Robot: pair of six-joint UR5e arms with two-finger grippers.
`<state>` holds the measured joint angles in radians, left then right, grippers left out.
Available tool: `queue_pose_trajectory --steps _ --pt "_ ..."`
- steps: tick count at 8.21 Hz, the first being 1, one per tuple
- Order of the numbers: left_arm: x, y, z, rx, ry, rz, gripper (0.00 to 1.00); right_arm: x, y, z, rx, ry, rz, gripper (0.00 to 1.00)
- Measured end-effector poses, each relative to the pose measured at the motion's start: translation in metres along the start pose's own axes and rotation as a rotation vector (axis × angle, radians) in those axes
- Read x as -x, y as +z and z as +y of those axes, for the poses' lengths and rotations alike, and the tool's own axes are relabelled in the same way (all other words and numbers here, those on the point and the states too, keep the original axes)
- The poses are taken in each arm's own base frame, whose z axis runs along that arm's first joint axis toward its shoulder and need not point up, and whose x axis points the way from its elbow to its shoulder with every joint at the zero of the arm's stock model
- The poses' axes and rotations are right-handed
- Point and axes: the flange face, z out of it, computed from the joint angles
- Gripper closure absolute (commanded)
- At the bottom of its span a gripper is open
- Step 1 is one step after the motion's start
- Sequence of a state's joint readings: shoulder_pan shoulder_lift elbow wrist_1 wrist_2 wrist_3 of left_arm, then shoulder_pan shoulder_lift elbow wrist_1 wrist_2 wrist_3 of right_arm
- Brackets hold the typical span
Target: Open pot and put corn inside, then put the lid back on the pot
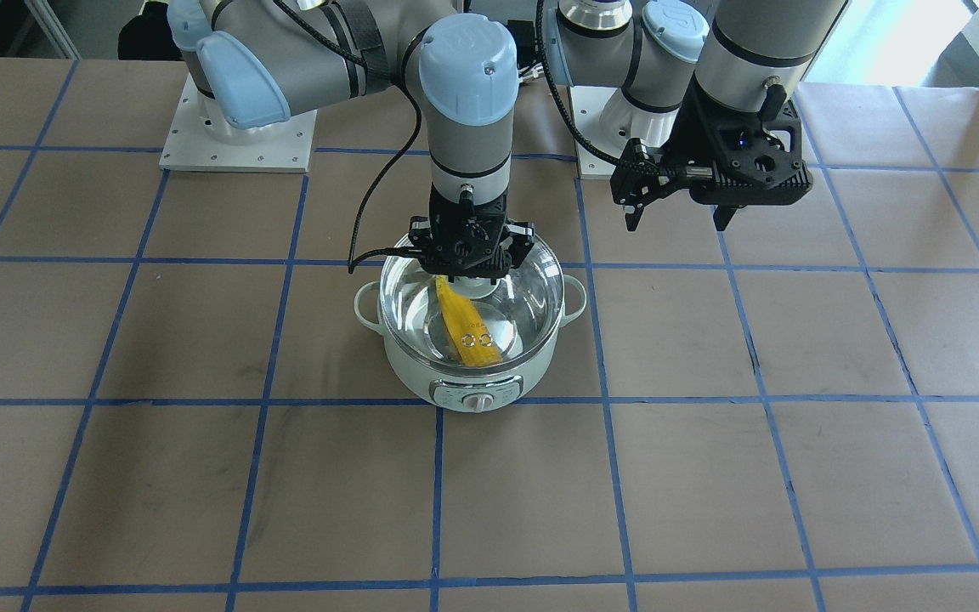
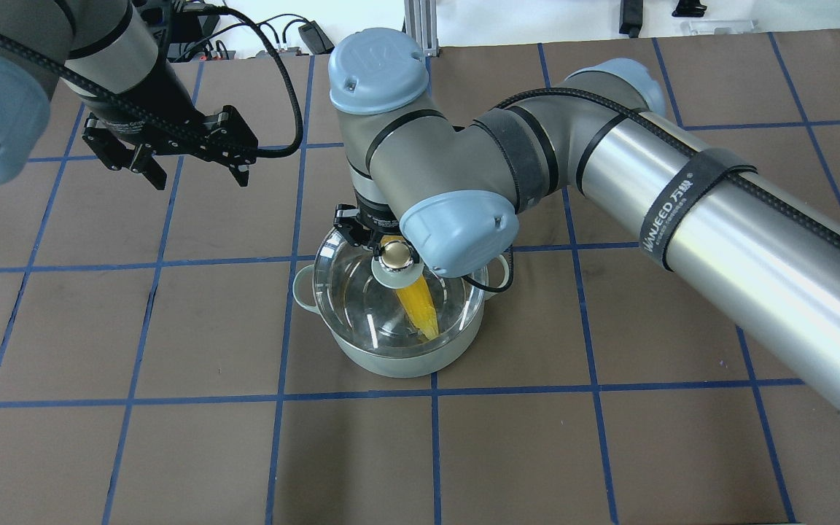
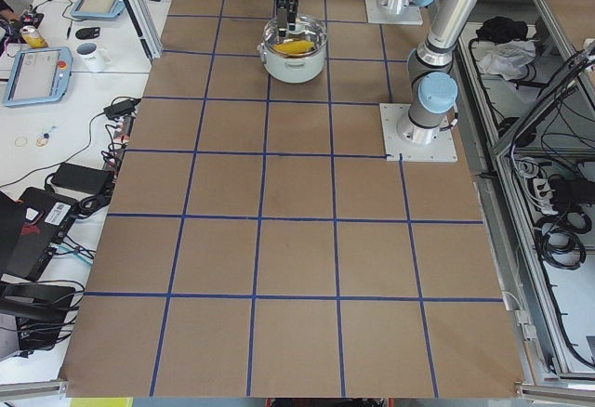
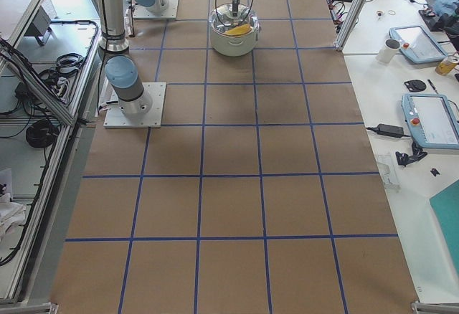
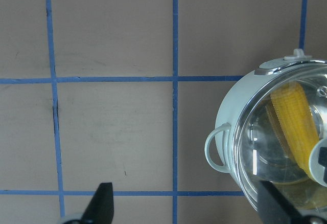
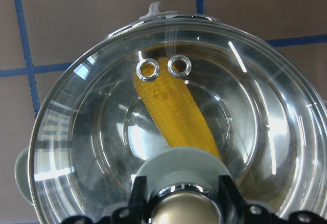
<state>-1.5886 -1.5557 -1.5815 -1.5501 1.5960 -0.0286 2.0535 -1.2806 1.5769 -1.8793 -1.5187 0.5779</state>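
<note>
The mint-green pot (image 1: 472,382) stands mid-table with its dial facing the operators' side. The yellow corn (image 1: 468,327) lies inside it and shows through the glass in the right wrist view (image 6: 173,111). The clear lid (image 1: 532,289) sits over the pot's rim; I cannot tell if it is fully seated. My right gripper (image 1: 468,276) is straight above the pot, shut on the lid's knob (image 6: 179,203), with fingers (image 6: 137,188) on either side of it. My left gripper (image 2: 197,177) is open and empty. It hovers above the table, off to the pot's side.
The table (image 1: 795,476) is covered in brown paper with a blue tape grid. The arms' base plates (image 1: 239,140) are at the robot side. A black cable (image 1: 362,246) hangs beside the right wrist. Desks with tablets and a mug (image 3: 91,54) line the operators' side.
</note>
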Motion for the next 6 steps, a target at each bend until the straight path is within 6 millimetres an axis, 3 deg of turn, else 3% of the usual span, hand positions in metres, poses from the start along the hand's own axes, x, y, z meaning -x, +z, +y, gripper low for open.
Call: queue_pose_trajectory --steps 6 --pt "0.0020 -0.0049 0.0018 -0.013 0.002 -0.001 0.00 0.0014 0.0071 -0.0037 0.002 0.001 0.000 1.00"
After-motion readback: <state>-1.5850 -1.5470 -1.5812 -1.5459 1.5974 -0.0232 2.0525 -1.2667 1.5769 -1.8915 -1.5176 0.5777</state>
